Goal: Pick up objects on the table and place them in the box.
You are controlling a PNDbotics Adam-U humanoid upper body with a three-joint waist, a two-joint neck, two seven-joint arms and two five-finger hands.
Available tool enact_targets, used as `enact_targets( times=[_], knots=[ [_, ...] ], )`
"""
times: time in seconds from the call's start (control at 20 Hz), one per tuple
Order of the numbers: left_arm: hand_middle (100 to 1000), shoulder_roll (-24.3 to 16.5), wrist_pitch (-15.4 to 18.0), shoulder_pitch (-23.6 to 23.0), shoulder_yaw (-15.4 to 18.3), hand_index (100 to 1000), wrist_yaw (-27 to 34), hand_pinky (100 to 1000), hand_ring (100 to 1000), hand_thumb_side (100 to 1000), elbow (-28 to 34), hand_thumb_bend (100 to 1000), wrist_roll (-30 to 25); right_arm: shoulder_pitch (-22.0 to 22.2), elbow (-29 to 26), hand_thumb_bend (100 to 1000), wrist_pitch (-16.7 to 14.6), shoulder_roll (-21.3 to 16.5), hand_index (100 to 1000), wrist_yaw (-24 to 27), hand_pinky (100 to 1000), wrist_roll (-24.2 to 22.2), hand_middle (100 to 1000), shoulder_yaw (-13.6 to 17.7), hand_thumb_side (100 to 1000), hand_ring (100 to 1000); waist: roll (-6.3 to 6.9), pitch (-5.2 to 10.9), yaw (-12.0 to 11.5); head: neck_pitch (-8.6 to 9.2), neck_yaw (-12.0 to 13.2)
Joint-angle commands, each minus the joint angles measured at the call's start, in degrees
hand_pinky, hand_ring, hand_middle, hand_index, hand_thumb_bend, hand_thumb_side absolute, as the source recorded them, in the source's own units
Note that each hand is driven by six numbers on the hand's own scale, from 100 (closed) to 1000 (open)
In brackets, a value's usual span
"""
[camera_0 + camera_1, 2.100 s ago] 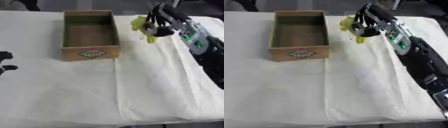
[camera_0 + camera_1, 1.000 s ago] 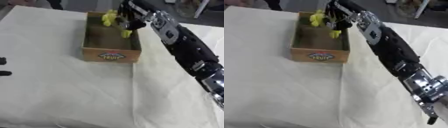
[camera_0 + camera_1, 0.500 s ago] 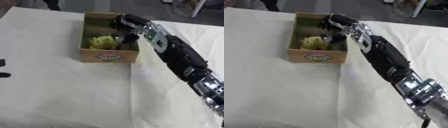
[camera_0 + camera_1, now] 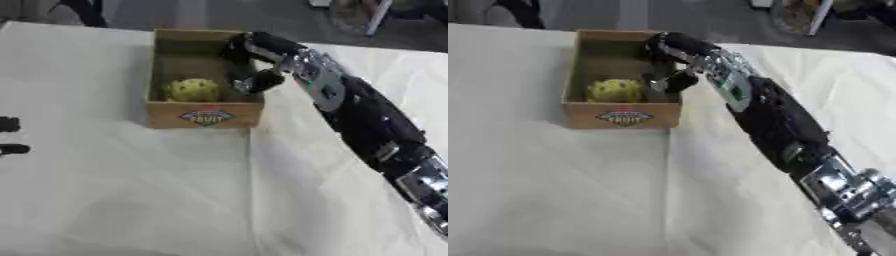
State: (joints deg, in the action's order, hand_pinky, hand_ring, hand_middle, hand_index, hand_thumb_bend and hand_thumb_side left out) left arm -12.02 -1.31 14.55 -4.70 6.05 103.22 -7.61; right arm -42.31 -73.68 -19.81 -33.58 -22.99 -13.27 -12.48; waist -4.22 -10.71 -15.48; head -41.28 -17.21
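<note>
A rectangular cardboard box [image 4: 203, 116], open at the top with brown walls, green on the inside, and a printed diamond-shaped label on its near face, sits on a worktop [image 4: 122, 190] covered in a pale, softly creased cloth with a seam running from the box's near right corner towards 6 o'clock. Inside the box, close to the near wall, lies a yellow-green object [image 4: 192, 90], roundish and bumpy in texture; its exact kind cannot be made out. The right hand [image 4: 247, 64], black with silvery parts, reaches in from the 4 o'clock side on a long arm of dark casing and metallic joints, and hangs over the box's right wall, at about 2 o'clock from the yellow-green object and apart from it. Its fingers are curled downward into the box and hold nothing. The left hand [image 4: 9, 136] shows only as dark fingertips at the 9 o'clock edge of the left eye view, resting over the cloth well apart from the box; whether its fingers are spread or curled cannot be told.
</note>
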Motion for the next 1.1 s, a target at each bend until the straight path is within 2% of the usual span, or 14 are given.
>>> enact_targets(
  times=[0.05, 0.25, 0.45, 0.75, 1.1],
  knots=[
    [618, -0.38, 0.09, -0.09, 0.91, 702, -0.20, 642, 846, 616, 0.57, 231, 0.67, 1.33, -7.90, 100, 2.89, -4.34, 829, 8.38, 521, 2.07, 684, 1.80, 130, 648, 0.44, 1.17, 1.24, -0.53, 1.62],
    [618, -0.50, 0.12, -0.98, 1.57, 701, -0.59, 642, 846, 621, 0.26, 232, 1.34, 7.80, -17.13, 100, 6.24, -7.35, 815, 17.72, 510, 5.42, 666, 4.60, 100, 670, 0.41, 1.23, 3.97, -0.58, 3.54],
    [618, -0.54, 0.22, -1.34, 2.14, 701, -0.81, 642, 846, 622, 0.17, 232, 1.97, 14.87, -23.31, 100, 8.68, -8.89, 813, 21.92, 510, 8.57, 667, 7.77, 100, 702, 0.59, 1.10, 6.34, -0.78, 4.72],
    [618, -0.52, 0.27, -1.66, 2.78, 701, -0.97, 642, 846, 623, 0.14, 231, 2.69, 23.63, -26.55, 100, 10.43, -7.74, 814, 22.98, 534, 12.70, 689, 11.74, 100, 757, 0.76, 0.78, 8.69, -1.20, 6.40],
    [618, -0.41, 0.25, -1.95, 3.04, 701, -1.12, 642, 846, 628, 0.10, 230, 3.05, 29.18, -28.43, 100, 10.69, -4.76, 813, 22.36, 532, 14.98, 683, 14.69, 100, 743, 1.06, 0.44, 10.24, -1.84, 6.91]
  ],
)
